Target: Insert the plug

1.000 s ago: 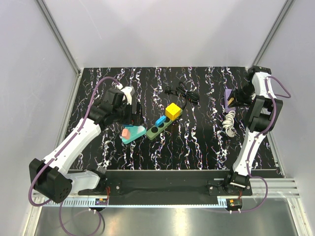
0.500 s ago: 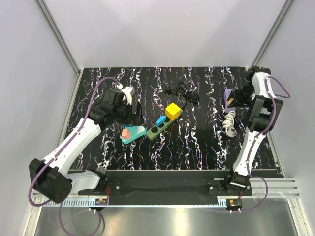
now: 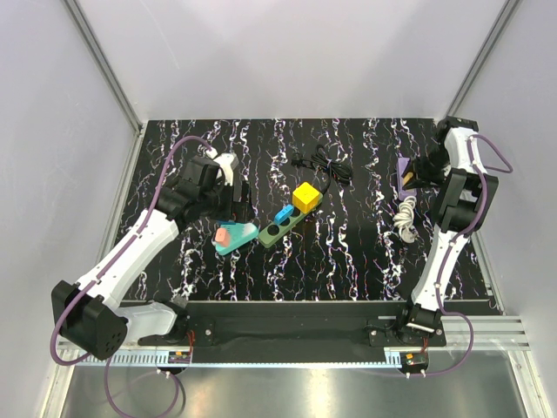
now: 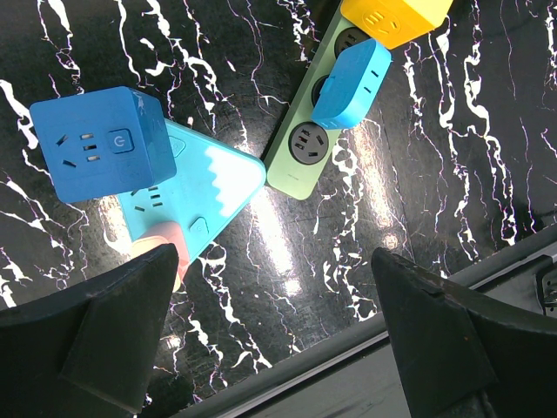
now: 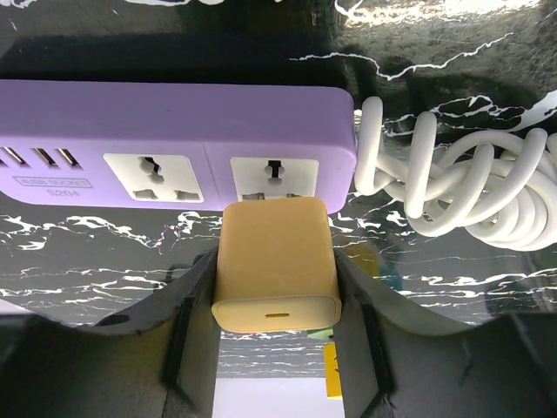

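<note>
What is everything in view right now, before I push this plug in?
Purple power strip: one, purple, far right of table.
Charger plug: one, pale orange, at the purple strip's socket nearest the cord.
Cord: one, white, coiled at the purple strip's end.
Green power strip: one, green, table centre.
Blue plug: one, blue, on the green strip.
Yellow cube: one, yellow, on the green strip.
Teal power strip: one, teal, left of the green strip.
Blue cube adapter: one, blue, at the teal strip.
Pink piece: one, pink, on the teal strip.
Black cable: one, black, far centre.
Left tool: open, above the teal strip.
Right tool: shut on the charger plug.
</note>
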Robot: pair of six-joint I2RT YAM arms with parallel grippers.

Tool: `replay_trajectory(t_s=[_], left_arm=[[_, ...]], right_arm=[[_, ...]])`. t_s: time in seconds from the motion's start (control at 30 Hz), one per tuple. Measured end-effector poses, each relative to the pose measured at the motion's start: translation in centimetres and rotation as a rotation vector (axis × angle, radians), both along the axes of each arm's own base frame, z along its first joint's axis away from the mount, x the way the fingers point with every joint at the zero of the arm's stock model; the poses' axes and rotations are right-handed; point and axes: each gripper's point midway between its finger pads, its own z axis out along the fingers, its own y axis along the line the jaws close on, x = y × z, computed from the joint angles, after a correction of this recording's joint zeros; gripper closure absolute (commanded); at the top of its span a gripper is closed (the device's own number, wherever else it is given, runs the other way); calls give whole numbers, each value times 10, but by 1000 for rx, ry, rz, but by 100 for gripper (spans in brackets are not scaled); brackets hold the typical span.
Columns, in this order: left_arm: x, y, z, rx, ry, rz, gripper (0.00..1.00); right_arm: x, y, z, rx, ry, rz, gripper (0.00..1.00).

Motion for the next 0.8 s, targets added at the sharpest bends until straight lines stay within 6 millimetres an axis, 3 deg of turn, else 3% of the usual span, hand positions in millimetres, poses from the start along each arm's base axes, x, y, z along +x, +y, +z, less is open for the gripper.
replay_trajectory(t_s=[0.2,0.8], left_arm=[[0,0,0,0,0,-1,1],[0,-1,0,-2,-1,-4,1]], right_arm=[[-5,1,-16,5,20,-14,100],[-5,10,-20,-106,-32,4,100]])
